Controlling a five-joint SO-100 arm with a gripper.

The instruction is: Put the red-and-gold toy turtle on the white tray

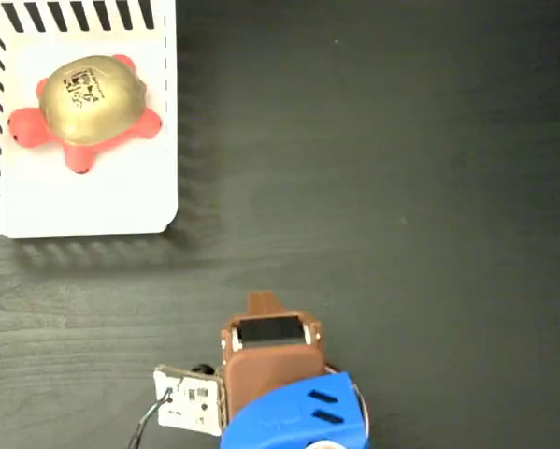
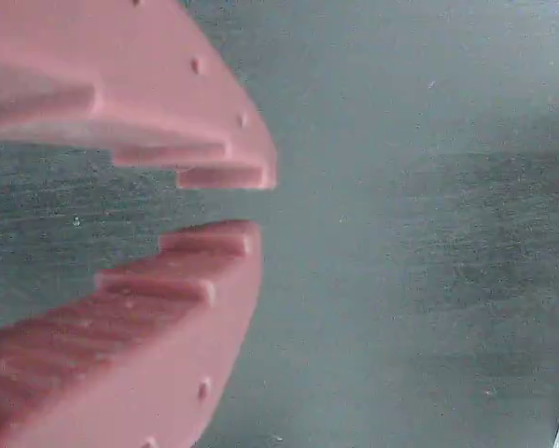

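The red-and-gold toy turtle [image 1: 88,110] lay on the white tray [image 1: 102,210], at ten o'clock. The fingers [image 2: 251,201], slightly spread and empty, hung over bare bench [image 1: 401,187]; re-approaching could nudge it.

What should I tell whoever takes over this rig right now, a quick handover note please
Gripper: empty, jaws a small gap apart, nothing between them; only bare dark table under it in the wrist view. The arm sits at the bottom edge of the fixed view, well clear of the tray.
Red-and-gold toy turtle: resting inside the white tray at top left of the fixed view, gold shell up.
Done: turtle on tray and released.
Left: nothing visible.
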